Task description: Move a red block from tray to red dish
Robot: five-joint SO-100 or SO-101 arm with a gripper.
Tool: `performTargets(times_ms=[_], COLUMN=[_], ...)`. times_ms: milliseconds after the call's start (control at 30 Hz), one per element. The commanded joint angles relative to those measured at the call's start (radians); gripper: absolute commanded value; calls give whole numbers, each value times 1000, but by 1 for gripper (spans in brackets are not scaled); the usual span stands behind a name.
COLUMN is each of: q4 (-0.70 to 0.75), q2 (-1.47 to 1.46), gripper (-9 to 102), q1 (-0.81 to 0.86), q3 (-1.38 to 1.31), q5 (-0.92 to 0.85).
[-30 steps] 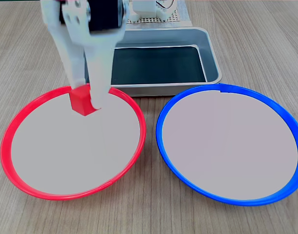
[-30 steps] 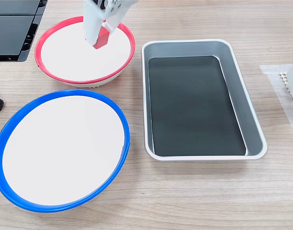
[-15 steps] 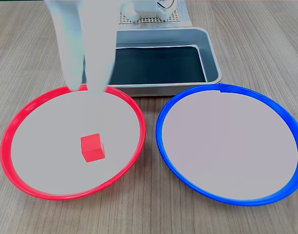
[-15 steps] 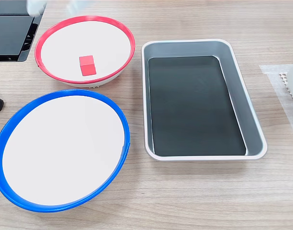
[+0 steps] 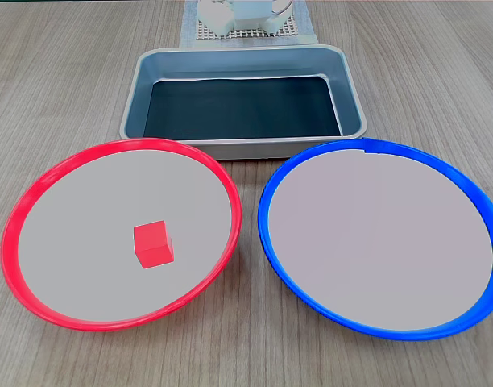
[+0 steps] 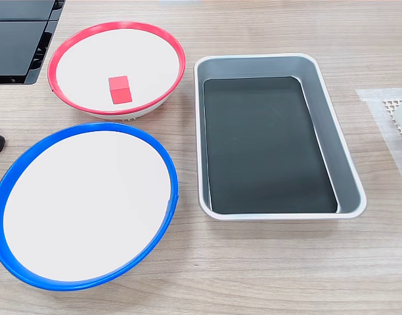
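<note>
The red block (image 5: 153, 243) lies by itself on the pale flat centre of the red dish (image 5: 77, 218), a little towards the near side in this fixed view. In the other fixed view the red block (image 6: 119, 89) rests just to the near side of the middle of the red dish (image 6: 132, 56). Nothing touches it. The grey tray (image 5: 353, 101) stands behind the two dishes, and its dark bottom holds nothing. The same tray (image 6: 324, 134) sits right of the dishes in the other fixed view.
A blue-rimmed dish (image 5: 383, 242) of the same size sits beside the red one; this blue dish (image 6: 83, 203) holds nothing. The arm's white base (image 5: 234, 14) stands on a mesh mat behind the tray. A black device (image 6: 17, 39) lies at the table's top left.
A second ago the gripper held the block over the red dish's far rim. It let go, the block dropped into the dish, and the arm pulled back out of both views.
</note>
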Motion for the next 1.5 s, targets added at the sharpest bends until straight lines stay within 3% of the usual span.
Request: performTargets(times_ms=[0,233,500,1067,1467], q4=[-95,-14,161,318,319], q2=[247,644,914,1011,1012], gripper=[0,0,0,0,0], q1=[-40,-28,8,29,40], q3=[307,704,871,951,951], q5=[104,201,207,195,209])
